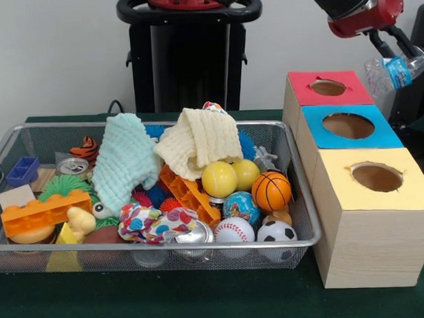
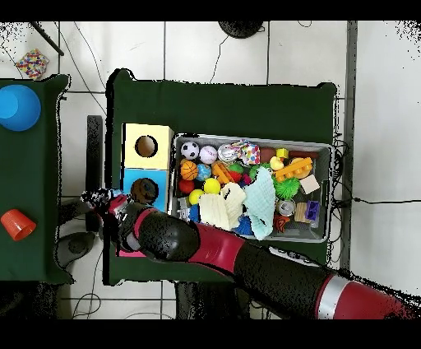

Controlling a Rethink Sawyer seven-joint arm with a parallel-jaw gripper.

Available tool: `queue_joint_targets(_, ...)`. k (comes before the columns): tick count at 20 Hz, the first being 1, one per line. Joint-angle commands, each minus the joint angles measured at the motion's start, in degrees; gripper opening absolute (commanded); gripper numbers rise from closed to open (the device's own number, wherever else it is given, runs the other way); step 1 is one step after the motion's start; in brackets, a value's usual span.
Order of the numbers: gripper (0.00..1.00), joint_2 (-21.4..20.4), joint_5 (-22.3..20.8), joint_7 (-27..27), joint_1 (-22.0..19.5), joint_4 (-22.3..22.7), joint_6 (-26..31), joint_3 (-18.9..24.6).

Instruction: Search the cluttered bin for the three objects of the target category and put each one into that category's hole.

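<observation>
My gripper (image 1: 402,58) hangs at the upper right, shut on a clear plastic bottle (image 1: 395,71) with a blue label. The bottle is in the air, to the right of the blue-topped box and above the level of its hole (image 1: 328,87). In front of the red-topped box stand the blue-topped box (image 1: 380,134) and the yellow-topped box (image 1: 403,193), each with a round hole. In the overhead view my arm reaches left past the boxes, covers the red one, and ends at the gripper (image 2: 104,202). The wire bin (image 1: 154,126) holds the clutter.
The bin holds two knitted cloths (image 1: 127,159), several balls (image 1: 271,190), orange bricks (image 1: 42,211), crushed cans (image 1: 73,165) and spiky toys. A second table on the overhead view's left carries a blue bowl (image 2: 18,107) and a red cup (image 2: 14,224).
</observation>
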Motion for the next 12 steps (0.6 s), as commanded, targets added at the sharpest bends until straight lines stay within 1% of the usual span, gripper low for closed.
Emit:
queue_joint_targets(1, 0.0, -4.16, -0.06, 12.9, -0.02, 2.38, -0.37, -1.05)
queue_joint_targets(4, 0.0, -5.07, -0.5, 12.45, -0.12, 2.92, -0.4, -1.27)
queue_joint_targets(5, 0.0, -5.96, -0.61, 12.94, -0.34, 3.65, -0.45, -0.54)
queue_joint_targets(7, 0.0, -6.37, -0.58, 11.63, 0.02, 2.93, 0.36, -1.7)
queue_joint_targets(9, 0.0, -7.92, -0.67, 10.99, 0.85, 2.94, 0.38, -2.91)
queue_joint_targets(12, 0.0, -8.68, -0.64, 11.06, 1.38, 3.3, 0.0, -3.34)
